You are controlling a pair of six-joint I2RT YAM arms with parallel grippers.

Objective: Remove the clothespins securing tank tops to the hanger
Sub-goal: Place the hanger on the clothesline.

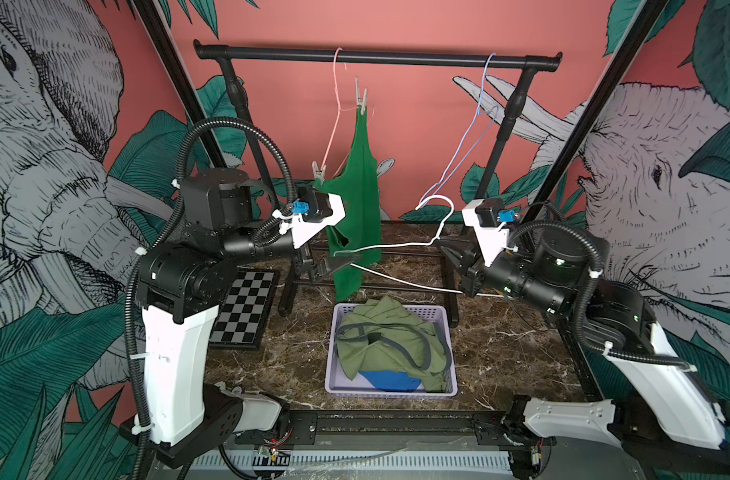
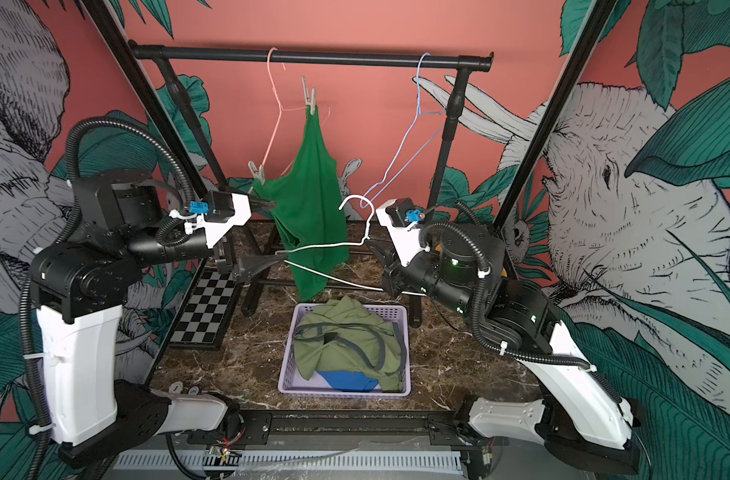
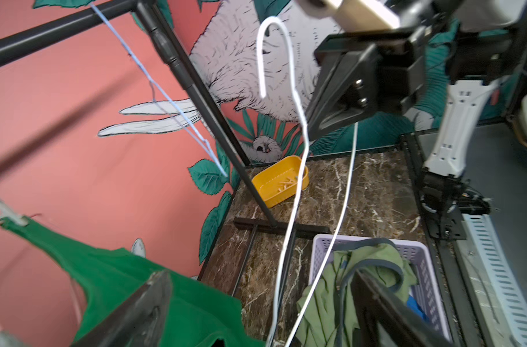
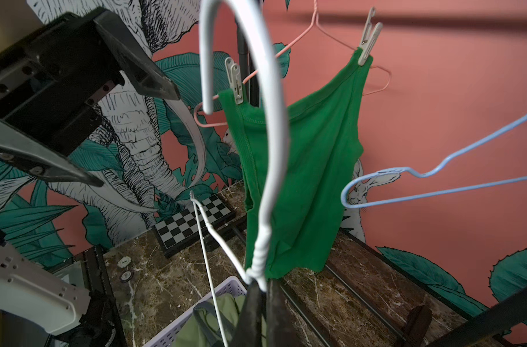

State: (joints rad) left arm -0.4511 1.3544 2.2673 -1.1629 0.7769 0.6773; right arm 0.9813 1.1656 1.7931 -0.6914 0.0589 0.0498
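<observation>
While the right tool [image 4: 260, 288] is gripping the white hanger [image 4: 274, 120] by its neck, the wide-open left tool [image 2: 277, 231] is around the hanger's free end.

Left arm: elbow bent, forearm reaching inward toward centre.
Left gripper [image 2: 279, 231]: jaws wide apart, fingers side by side.
Right arm: forearm level, wrist pointing inward toward the left arm.
Right gripper [image 4: 260, 293]: jaws closed on the white hanger [image 4: 281, 129] at its twisted neck.
</observation>
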